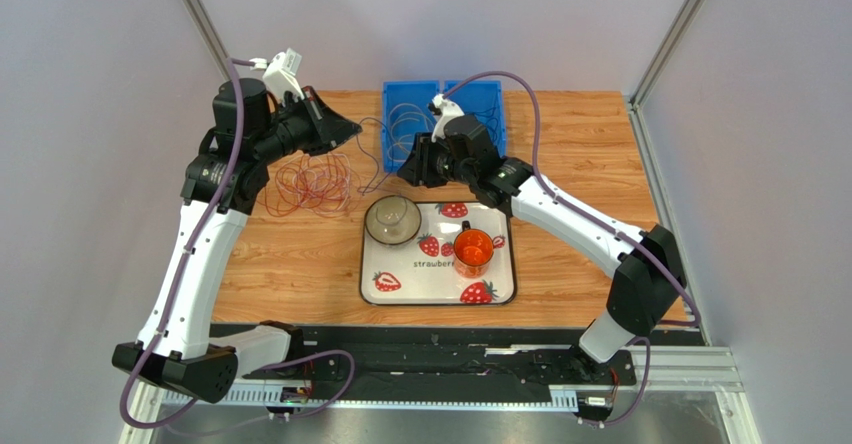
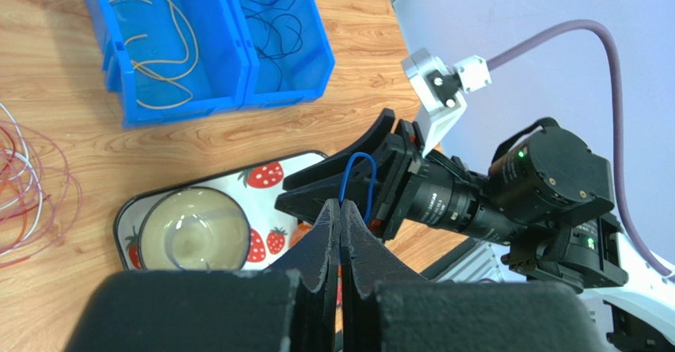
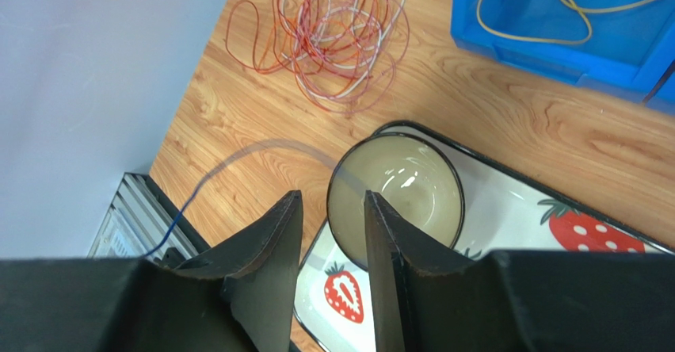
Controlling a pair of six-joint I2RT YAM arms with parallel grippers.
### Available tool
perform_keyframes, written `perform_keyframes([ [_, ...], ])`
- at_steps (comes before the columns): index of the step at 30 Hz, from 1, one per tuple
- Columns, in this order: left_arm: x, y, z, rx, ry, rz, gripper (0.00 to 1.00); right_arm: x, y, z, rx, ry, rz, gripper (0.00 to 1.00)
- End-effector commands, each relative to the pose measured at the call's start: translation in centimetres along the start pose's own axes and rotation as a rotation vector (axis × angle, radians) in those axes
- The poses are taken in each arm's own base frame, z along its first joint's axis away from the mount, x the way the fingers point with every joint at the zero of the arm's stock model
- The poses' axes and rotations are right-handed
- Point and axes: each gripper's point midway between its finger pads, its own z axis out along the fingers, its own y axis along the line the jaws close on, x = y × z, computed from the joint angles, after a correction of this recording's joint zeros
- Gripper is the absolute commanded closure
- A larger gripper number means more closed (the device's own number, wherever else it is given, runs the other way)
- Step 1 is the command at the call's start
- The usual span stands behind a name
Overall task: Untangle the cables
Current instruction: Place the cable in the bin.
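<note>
Left gripper (image 2: 341, 213) is clenched on a thin blue wire (image 2: 360, 155); right gripper (image 3: 333, 200) stands parted, seemingly clear of it. Red-white tangle (image 1: 315, 182) lies on the table (image 1: 580, 144), well apart. Wires are light and limp: pinch one strand, pull gently

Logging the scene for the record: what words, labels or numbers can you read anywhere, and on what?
"strawberr": printed on the strawberry tray; the word's end is hidden behind the orange cup.
Small white print on the right arm's black barrel: too small to read.
Nothing else legible in any view.
</note>
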Motion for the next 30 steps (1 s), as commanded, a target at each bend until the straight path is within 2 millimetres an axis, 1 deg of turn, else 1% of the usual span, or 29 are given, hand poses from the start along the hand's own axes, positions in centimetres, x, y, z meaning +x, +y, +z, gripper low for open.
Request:
perform_keyframes([
  [1,-0.6,-0.9,0.0,0.035,-0.022,-0.008,1.00,-3.0,2.0,-1.5,-0.087,-0.152,-0.038,0.61],
  [2,-0.7,-1.0,0.0,0.035,-0.025,-0.005,1.00,-3.4,2.4,-2.0,-0.104,-0.163,-0.042,0.60],
  [3,-0.8,-1.0,0.0,0.035,-0.025,-0.007,1.00,-3.0,2.4,-2.1,-0.109,-0.164,-0.049,0.60],
  [4,-0.7,-0.9,0.2,0.033,-0.019,-0.011,1.00,-3.1,2.4,-2.5,-0.114,-0.175,-0.049,0.60],
  [5,-0.8,-0.9,0.2,0.036,-0.021,-0.010,1.00,-3.5,2.8,-3.5,-0.127,-0.197,-0.052,0.59],
  [7,-0.7,-0.9,0.5,0.040,-0.013,-0.019,1.00,-3.1,2.7,-4.3,-0.143,-0.218,-0.061,0.58],
  [8,-0.8,-1.0,0.5,0.048,-0.016,-0.017,1.00,-4.0,3.4,-5.5,-0.171,-0.260,-0.071,0.57],
  [9,-0.8,-1.1,0.6,0.053,-0.014,-0.023,1.00,-3.5,3.5,-5.7,-0.188,-0.262,-0.081,0.57],
  [11,-0.9,-1.4,0.8,0.068,-0.012,-0.025,1.00,-3.4,3.9,-6.4,-0.220,-0.268,-0.116,0.55],
  [12,-1.0,-1.5,0.9,0.075,-0.012,-0.029,1.00,-3.4,4.6,-6.9,-0.261,-0.274,-0.136,0.54],
  [13,-1.0,-1.6,0.9,0.082,-0.007,-0.032,1.00,-2.9,4.7,-7.0,-0.275,-0.267,-0.146,0.54],
  [16,-1.3,-1.9,1.0,0.090,-0.013,-0.035,1.00,-2.6,5.3,-7.2,-0.325,-0.267,-0.160,0.53],
  [17,-1.5,-2.0,1.0,0.093,-0.018,-0.034,1.00,-2.8,5.9,-7.4,-0.351,-0.278,-0.154,0.53],
  [21,-1.7,-2.1,1.1,0.095,-0.018,-0.039,1.00,-3.5,6.6,-7.2,-0.378,-0.295,-0.135,0.52],
  [22,-1.7,-2.1,1.2,0.095,-0.018,-0.039,1.00,-3.9,6.8,-7.2,-0.380,-0.307,-0.134,0.52],
  [26,-1.6,-2.1,1.3,0.098,-0.014,-0.046,1.00,-5.2,6.9,-6.9,-0.359,-0.343,-0.129,0.51],
  [30,-1.5,-2.1,1.3,0.102,-0.012,-0.047,1.00,-5.7,7.1,-6.2,-0.351,-0.347,-0.129,0.52],
])
